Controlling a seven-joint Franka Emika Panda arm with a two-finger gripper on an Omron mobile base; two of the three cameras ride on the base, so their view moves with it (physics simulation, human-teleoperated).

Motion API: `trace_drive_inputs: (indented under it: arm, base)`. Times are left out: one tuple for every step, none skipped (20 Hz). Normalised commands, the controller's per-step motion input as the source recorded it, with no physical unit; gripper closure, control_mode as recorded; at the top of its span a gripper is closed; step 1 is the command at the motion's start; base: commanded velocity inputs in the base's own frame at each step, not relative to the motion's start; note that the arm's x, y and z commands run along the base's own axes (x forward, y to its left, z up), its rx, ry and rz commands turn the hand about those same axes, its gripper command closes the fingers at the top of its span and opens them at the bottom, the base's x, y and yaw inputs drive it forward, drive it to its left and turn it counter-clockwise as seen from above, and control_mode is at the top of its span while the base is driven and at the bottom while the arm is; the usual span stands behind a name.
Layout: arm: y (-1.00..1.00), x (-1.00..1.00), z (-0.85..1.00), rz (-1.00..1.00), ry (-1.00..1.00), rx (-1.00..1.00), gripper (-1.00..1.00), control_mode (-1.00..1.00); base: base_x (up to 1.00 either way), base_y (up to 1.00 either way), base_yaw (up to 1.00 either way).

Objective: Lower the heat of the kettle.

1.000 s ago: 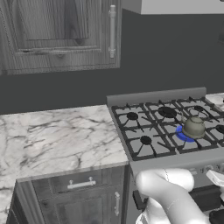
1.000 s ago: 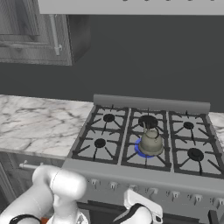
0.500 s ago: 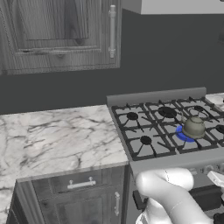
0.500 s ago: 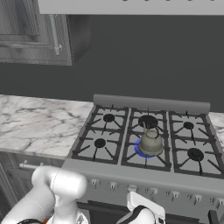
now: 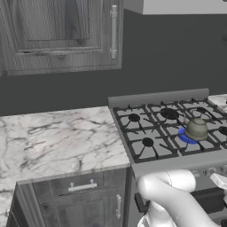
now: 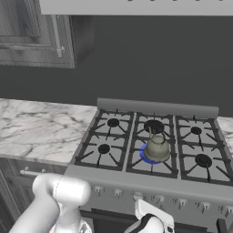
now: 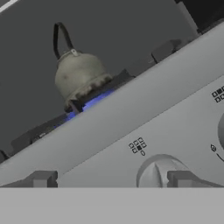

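- Two-finger gripper (image 7: 109, 179): dark fingertips stand apart at the bottom of the hand view, nothing between them; released.
- Round grey stove knob (image 7: 154, 171) on the pale grey control panel (image 7: 183, 127) lies straight ahead, between the two tips and nearer the right one. Contact cannot be told.
- Judgement: a small shift toward the right tip should centre the knob between the tips.
- Beyond and above the panel edge: squat grey-olive metal kettle (image 7: 78, 75) on the front middle burner of the black-grated stove (image 6: 113, 141), blue flame (image 7: 94, 103) beneath it.
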Motion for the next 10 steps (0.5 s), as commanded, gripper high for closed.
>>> trace_drive_inputs:
  arm:
    - [-0.02,0.16,-0.22,0.0,0.0,0.0,-1.0,-1.0]
    - [-0.01,0.16,-0.23,0.0,0.0,0.0,-1.0,-1.0]
    - [0.0,0.16,-0.22,0.0,0.0,0.0,-1.0,-1.0]
    - [0.0,0.15,-0.24,0.0,0.0,0.0,-1.0,-1.0]
    - [0.0,0.14,-0.18,0.0,0.0,0.0,-1.0,-1.0]
    - [0.0,0.13,-0.13,0.0,0.0,0.0,-1.0,-1.0]
    - [0.0,0.14,-0.14,0.0,0.0,0.0,-1.0,-1.0]
    - [0.0,0.14,-0.14,0.01,0.0,0.0,-1.0,-1.0]
    - [-0.02,0.12,-0.14,0.03,0.0,0.0,-1.0,-1.0]
    - [-0.08,0.1,-0.14,0.04,0.0,0.0,-1.0,-1.0]
  base:
    - [0.0,0.0,0.0]
    - [0.0,0.0,0.0]
    - [0.0,0.0,0.0]
    - [0.0,0.0,0.0]
    - [0.0,0.0,0.0]
    - [0.0,0.0,0.0]
    - [0.0,0.0,0.0]
    - [0.0,0.0,0.0]
    - [0.0,0.0,0.0]
    - [0.0,0.0,0.0]
